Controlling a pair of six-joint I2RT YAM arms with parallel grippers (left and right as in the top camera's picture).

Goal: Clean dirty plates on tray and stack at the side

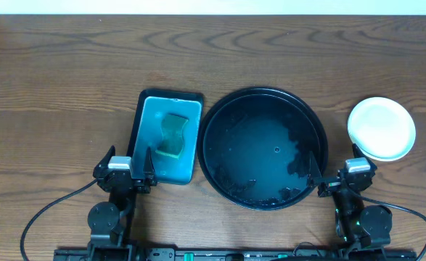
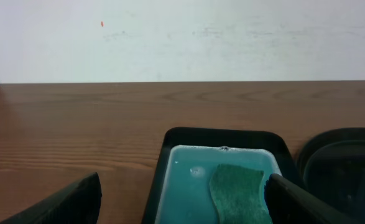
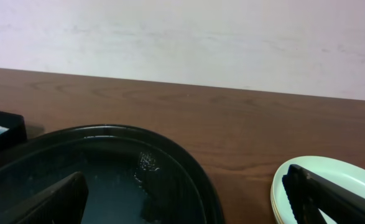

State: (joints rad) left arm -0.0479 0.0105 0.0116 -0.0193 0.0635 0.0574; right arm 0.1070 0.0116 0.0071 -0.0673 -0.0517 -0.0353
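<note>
The large round black tray (image 1: 263, 147) sits mid-table, wet and holding no plates; its rim also shows in the right wrist view (image 3: 188, 163). The plates are stacked (image 1: 381, 128) on the table to the tray's right, a pale mint-white one on top; the stack's edge shows in the right wrist view (image 3: 350, 174) with a yellowish rim below. My left gripper (image 1: 130, 168) is open and empty at the near end of the teal tray. My right gripper (image 1: 336, 176) is open and empty, between the black tray's near right rim and the stack.
A rectangular teal tray (image 1: 167, 135) with a black rim lies left of the black tray and holds a green sponge (image 1: 173, 133), which also shows in the left wrist view (image 2: 239, 190). A white wall lies behind the table's far edge.
</note>
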